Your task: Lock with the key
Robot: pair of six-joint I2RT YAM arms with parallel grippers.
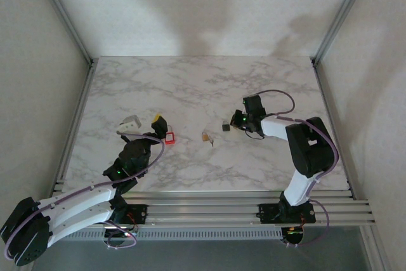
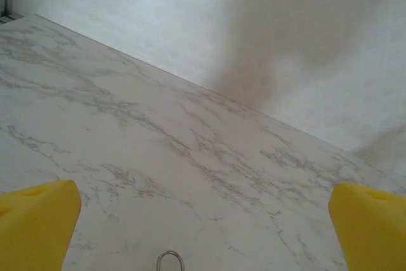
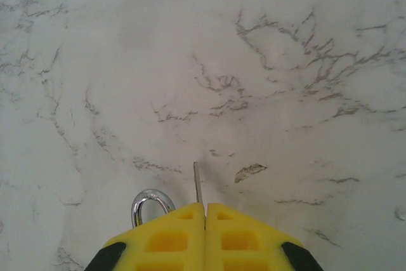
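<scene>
Overhead, we saw the left gripper over the left half of the marble table, roughly midway between the near and far edges. Its jaws stood wide apart. In the left wrist view, the two yellow fingers sat at opposite sides of the picture with bare marble between them. A small metal loop showed at the bottom edge of that view, and we could not tell what it belonged to. Just beside the left gripper, on the side toward the table's middle, a small red thing lay on the table. We took it for a lock, though it was too small to be sure.

We found the right gripper a little right of the table's centre, low over the surface. In the right wrist view, its yellow fingers were pressed together and clamped on the key, whose thin blade stuck out from between them. A padlock's silver shackle showed just to one side of the blade.

Between the red thing and the right gripper, a small brass-coloured item rested on the table, and we could not make out what it was.
</scene>
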